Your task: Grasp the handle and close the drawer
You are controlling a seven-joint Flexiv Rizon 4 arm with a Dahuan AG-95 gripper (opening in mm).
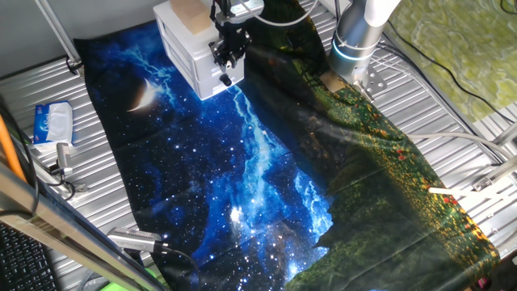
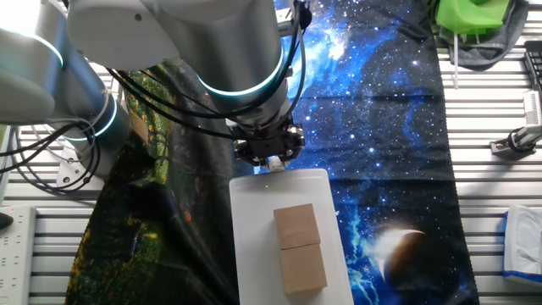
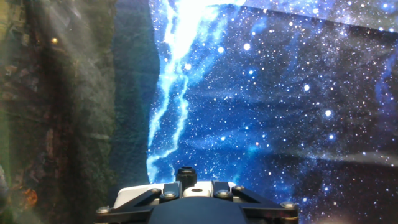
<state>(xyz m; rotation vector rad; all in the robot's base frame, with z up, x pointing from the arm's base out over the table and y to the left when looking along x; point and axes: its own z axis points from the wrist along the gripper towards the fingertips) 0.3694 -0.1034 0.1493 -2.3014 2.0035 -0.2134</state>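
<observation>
The white mini cabinet stands at the far end of the starry cloth, and from above its flat top shows. The drawer front sits flush with the cabinet face, with no tan inner wall showing. My gripper is pressed to that front, fingers close together on the handle. The handle is hidden in one fixed view and peeks out white below the hand in the other fixed view. A second, black knob sits just below. The hand view shows only the gripper base, the cloth, a black knob and a bit of the white cabinet.
Two tan blocks lie on the cabinet top. The arm base stands right of the cabinet. A tissue pack lies at the left table edge. A green object and a metal tool lie off the cloth.
</observation>
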